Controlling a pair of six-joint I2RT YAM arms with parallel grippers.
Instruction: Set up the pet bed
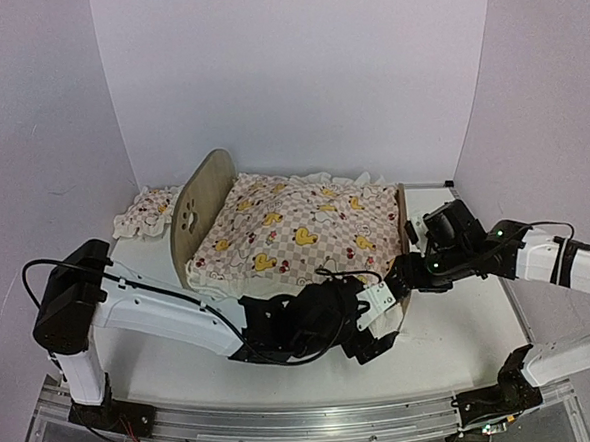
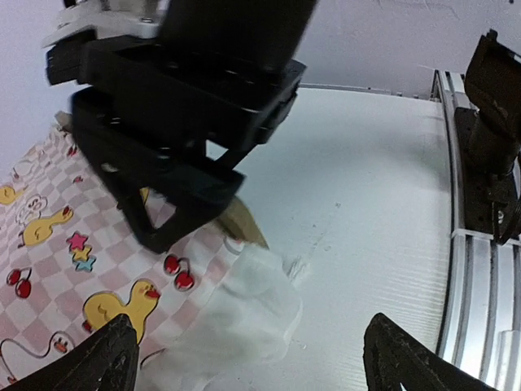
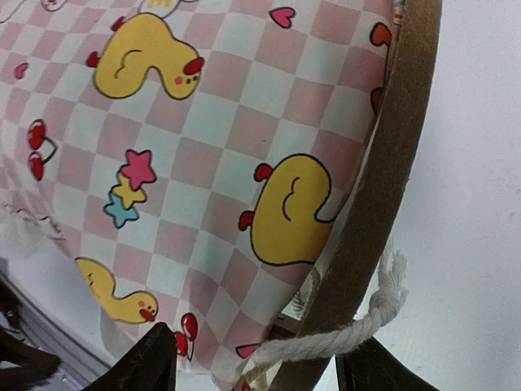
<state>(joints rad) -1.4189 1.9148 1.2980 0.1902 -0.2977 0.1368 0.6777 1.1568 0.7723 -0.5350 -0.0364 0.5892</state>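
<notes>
The pet bed stands mid-table, with its rounded paw-print headboard (image 1: 202, 212) at the left and a low plywood footboard (image 1: 403, 236) at the right. The pink checkered duck-print cover (image 1: 296, 231) lies over it and hides the striped base. My left gripper (image 1: 379, 321) is open at the bed's near right corner, and the cover's white ruffle (image 2: 244, 318) lies between its fingers (image 2: 114, 358). My right gripper (image 1: 410, 272) is open and straddles the footboard's edge (image 3: 383, 179), where a white rope (image 3: 342, 338) crosses. The cover (image 3: 203, 163) fills the left and middle of the right wrist view.
The small matching ruffled pillow (image 1: 146, 210) lies on the table behind the headboard at the back left. White walls enclose the back and both sides. An aluminium rail (image 1: 287, 422) runs along the near edge. The right arm's black gripper body (image 2: 179, 122) looms in the left wrist view.
</notes>
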